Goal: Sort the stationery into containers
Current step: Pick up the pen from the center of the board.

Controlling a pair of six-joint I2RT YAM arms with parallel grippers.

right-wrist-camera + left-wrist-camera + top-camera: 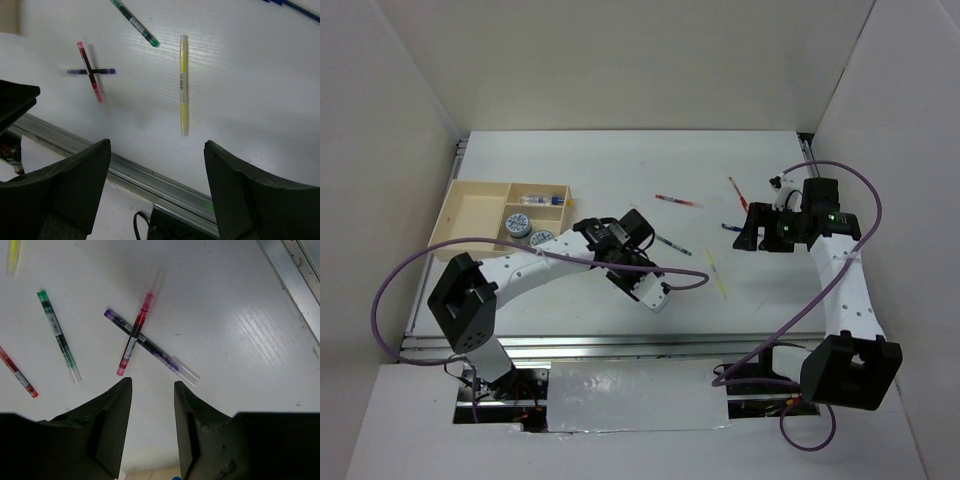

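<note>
At the far left of the counter point(620, 160), only the overhead view gives me the whole tray point(478, 212). Two tape rolls point(518, 226) sit in its near compartments, and a few stored pens point(542, 199) lie in its far right one.

The left gripper point(152, 384) hangs over bare counter, its jaws partly apart with nothing between them. Its wrist camera shows what I cannot find overhead: a pink pen point(135, 335) lying across a purple pen point(150, 347), touching where they cross. To their left in that view lie a green pen point(59, 335) and a red pen point(17, 371), each apart from the others. A yellow pen point(13, 255) is cut off by the top edge.

The right wrist camera also catches the crossed pair, near the metal rail point(150, 177) along the counter's near edge, and shows the yellow pen whole.

Only overhead do I see a second red pen point(738, 190) at the far right. A blue pen point(730, 227) pokes out just left of the right gripper point(157, 145), whose jaws stand wide apart and empty.
</note>
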